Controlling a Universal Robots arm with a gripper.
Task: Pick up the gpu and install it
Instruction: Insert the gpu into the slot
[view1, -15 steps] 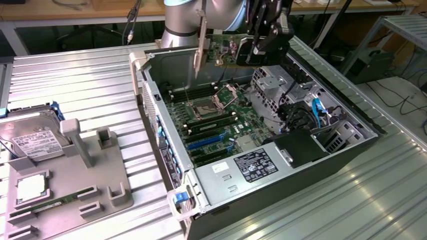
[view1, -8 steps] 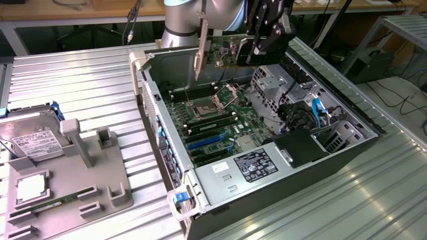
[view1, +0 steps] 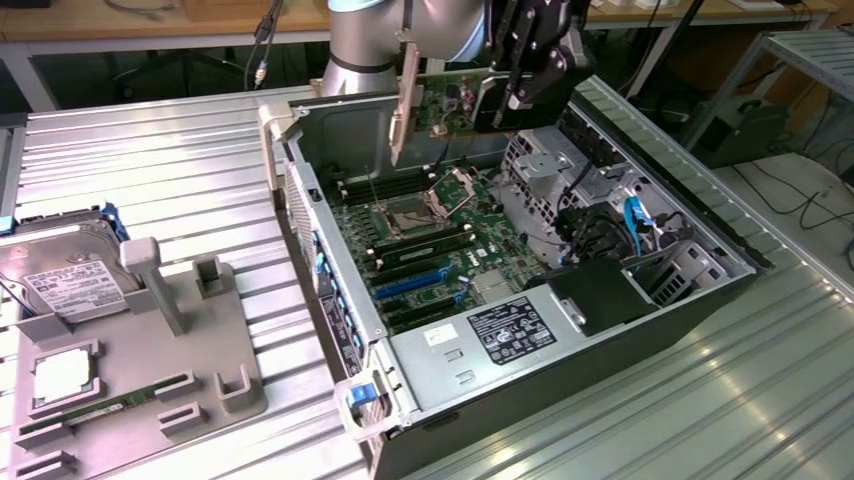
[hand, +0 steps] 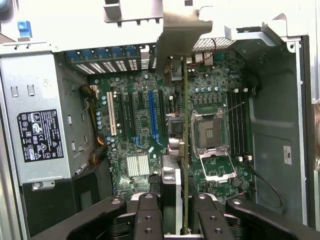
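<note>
hanging over the far end of the open computer case (view1: 310, 205), the gpu (view1: 447, 100) stands on edge, clamped between the narrowed fingers (hand: 149, 214); it looks light, stiff and fragile, best held by the board's edge, away from the fan.

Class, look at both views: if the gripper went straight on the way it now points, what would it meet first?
Probably the motherboard, beside the CPU socket, though the gpu that the gripper holds would touch down first. Depth is unclear.
</note>
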